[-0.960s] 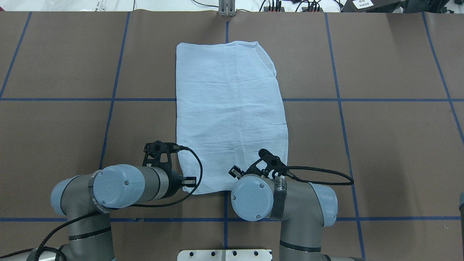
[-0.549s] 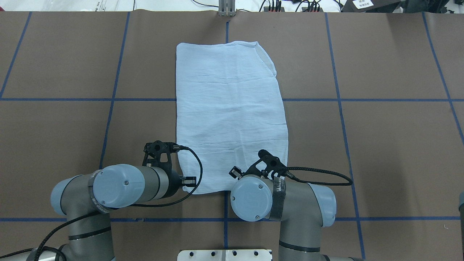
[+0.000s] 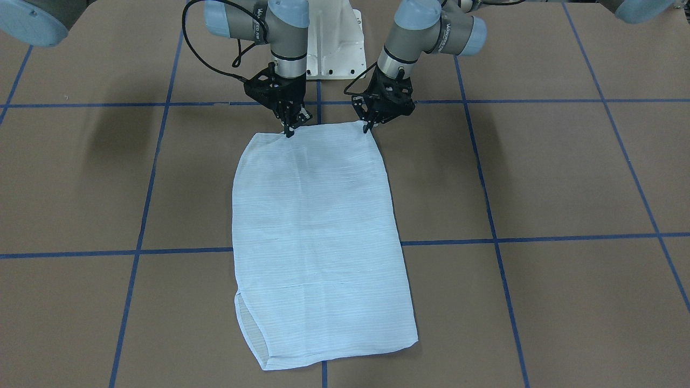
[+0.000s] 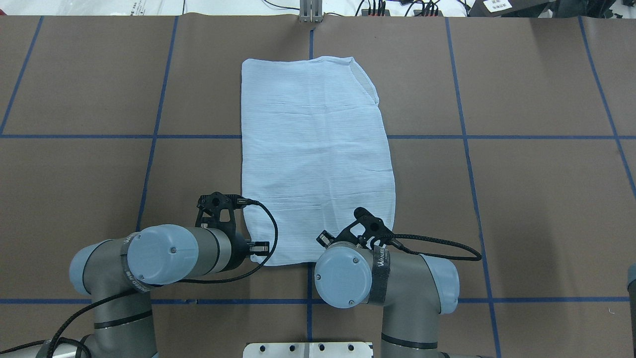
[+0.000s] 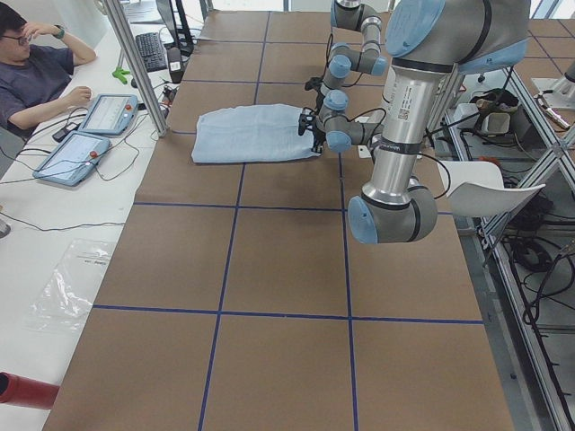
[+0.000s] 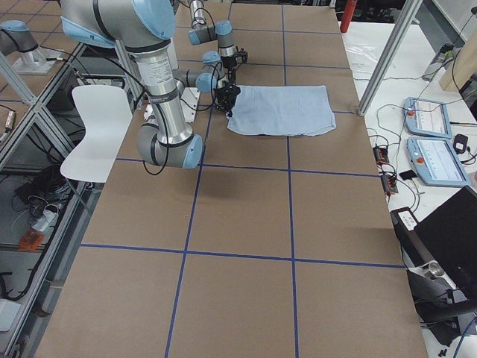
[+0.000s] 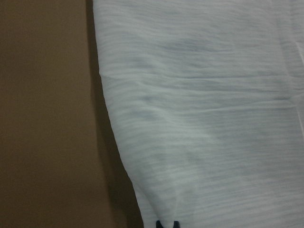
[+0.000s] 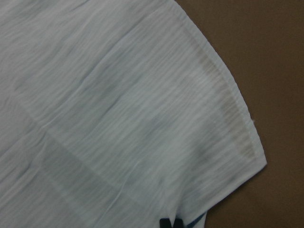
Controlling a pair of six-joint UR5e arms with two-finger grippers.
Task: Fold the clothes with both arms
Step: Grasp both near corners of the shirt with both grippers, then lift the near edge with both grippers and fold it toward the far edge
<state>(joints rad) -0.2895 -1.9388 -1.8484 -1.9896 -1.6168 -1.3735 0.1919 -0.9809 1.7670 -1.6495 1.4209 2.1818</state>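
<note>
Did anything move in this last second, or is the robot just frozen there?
Only the right gripper moved, closing on the edge of the shirt. The left arm and the shirt stayed put; the right gripper's grasp is new, and no release shows.

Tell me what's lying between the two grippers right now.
Only the shirt: one short edge of it runs from the right gripper across to the left gripper, with nothing else on that stretch. The front-facing view shows this most clearly.
</note>
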